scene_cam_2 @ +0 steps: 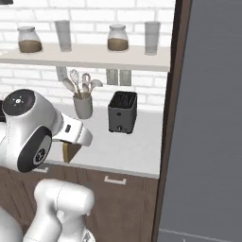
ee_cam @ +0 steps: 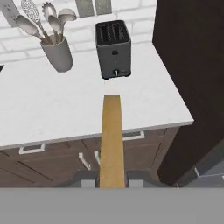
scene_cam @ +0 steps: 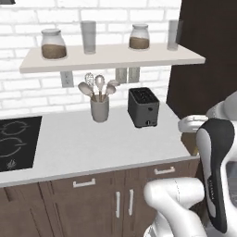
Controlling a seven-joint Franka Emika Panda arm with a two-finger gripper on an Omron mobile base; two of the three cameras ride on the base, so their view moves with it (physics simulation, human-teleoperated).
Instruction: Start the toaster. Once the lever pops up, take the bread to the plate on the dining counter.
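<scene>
Hand view: we carry the bread (ee_cam: 112, 140) edge-on, clear of the toaster (ee_cam: 113, 49).
Our pincer (ee_cam: 112, 183) is pinched narrow on the slice, which hangs over the tabletop (ee_cam: 52, 105) edge, likely so we can turn toward the plate.

My jaws pinch tan bread (ee_cam: 112, 140); ahead I see a black toaster (ee_cam: 113, 49), grey utensil cup (ee_cam: 59, 54), white surface (ee_cam: 52, 105).

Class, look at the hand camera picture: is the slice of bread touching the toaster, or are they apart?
Apart. In the hand view the bread, held edge-on by the gripper, ends short of the toaster, with bare white counter between them.
</scene>
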